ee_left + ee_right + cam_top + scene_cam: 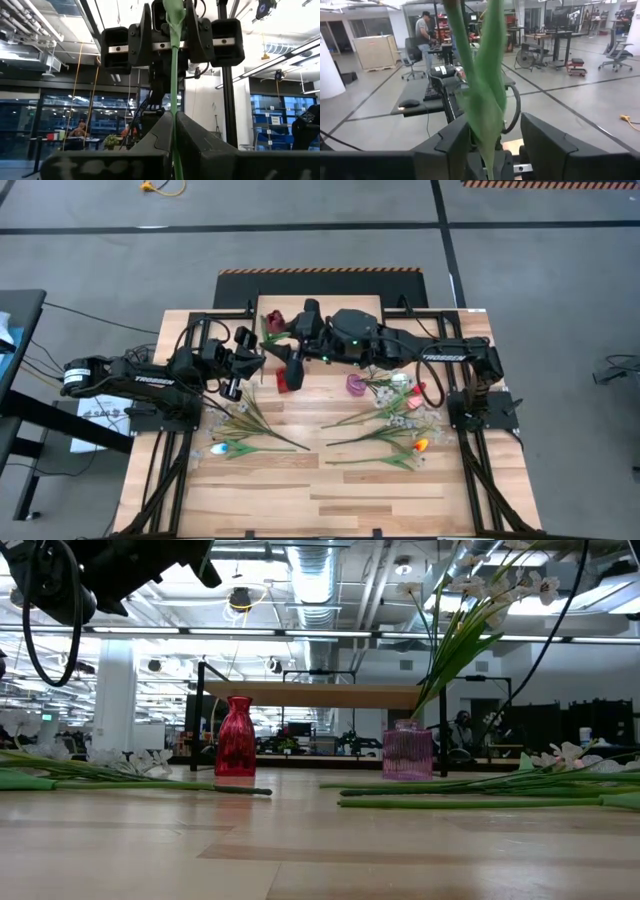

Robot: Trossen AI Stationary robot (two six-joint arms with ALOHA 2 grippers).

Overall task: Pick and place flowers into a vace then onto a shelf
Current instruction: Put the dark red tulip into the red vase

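Between the two wrists, above the back of the table: left gripper (174, 137), two dark, matt, wedge-shaped fingers clenched on one artificial flower stem (174, 80), smooth green plastic, thin and straight. The stem's long axis runs from this pinch upward to the right gripper (492, 137), which faces it. The right gripper's blocky black fingers stand apart, straddling the same stem where a broad folded green leaf wraps it; the leaf brushes one finger, with a gap at the other.

Below: ribbed red glass vase (237, 737), empty. Ribbed pink glass vase (407, 753) with a spray of small white blossoms (470, 610) leaning out of it. Loose long-stemmed flowers (245, 435) lying flat on the slatted light-wood tabletop (330, 490). Low light-wood shelf on thin dark legs (310, 695), behind the vases.
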